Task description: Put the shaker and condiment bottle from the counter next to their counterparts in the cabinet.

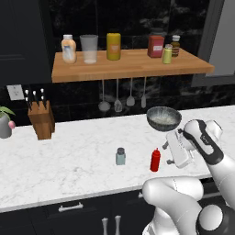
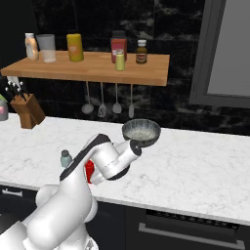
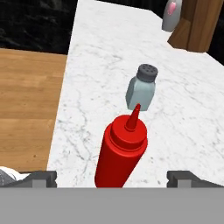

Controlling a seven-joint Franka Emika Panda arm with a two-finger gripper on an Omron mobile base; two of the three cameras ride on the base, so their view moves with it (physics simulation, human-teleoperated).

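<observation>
The red condiment bottle stands upright on the white marble counter, with the grey-blue shaker a short way to its left. My gripper hangs open just right of the bottle, level with it, not touching. In the hand view the bottle sits centred between my two fingertips, and the shaker stands behind it. The arm partly hides the bottle in the right base view. On the wooden cabinet shelf stand the peach bottle and the yellow-green shaker.
A metal bowl rests on the counter right behind my hand. A knife block stands at the back left. The shelf also carries a glass, a yellow jar and a red jar. Utensils hang beneath it.
</observation>
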